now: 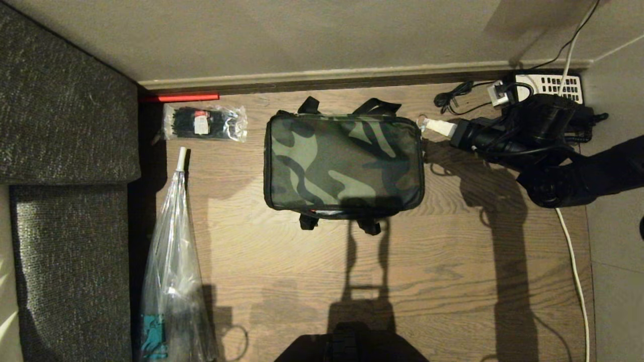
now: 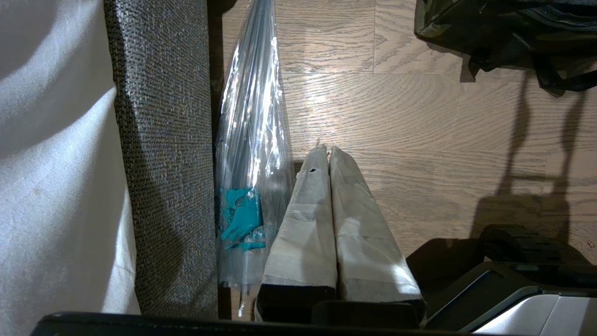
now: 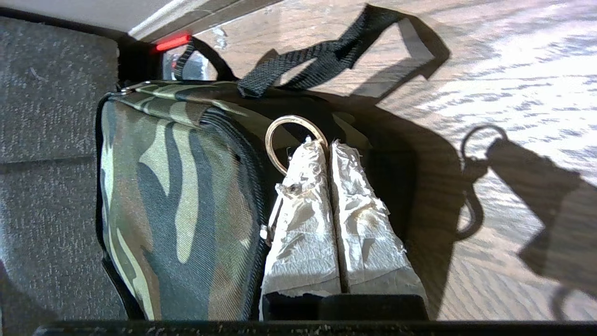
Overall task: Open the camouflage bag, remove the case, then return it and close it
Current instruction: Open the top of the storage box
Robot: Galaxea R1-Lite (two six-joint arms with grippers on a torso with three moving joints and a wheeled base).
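The right gripper (image 1: 426,123), its two tape-wrapped fingers (image 3: 303,219) pressed together, pinches the metal ring (image 3: 295,142) of the zipper pull at the right end of the boxy green-brown-black camouflage fabric bag (image 1: 343,161). The left gripper (image 2: 326,154) hangs low beside the robot's base, fingers together and holding nothing.

One bag lies on the wooden floor (image 1: 453,261), zipped flat, lid uppermost, with two black webbing strap loops (image 1: 375,106) showing at its far edge and two at its near edge. Also present are one clear folded plastic umbrella (image 1: 173,261), one clear packet of black cable ties (image 1: 204,122), and one white power strip (image 1: 551,86).

The bag lies immediately left of the right gripper, its right end wall just beside the fingertips. The case is visible.
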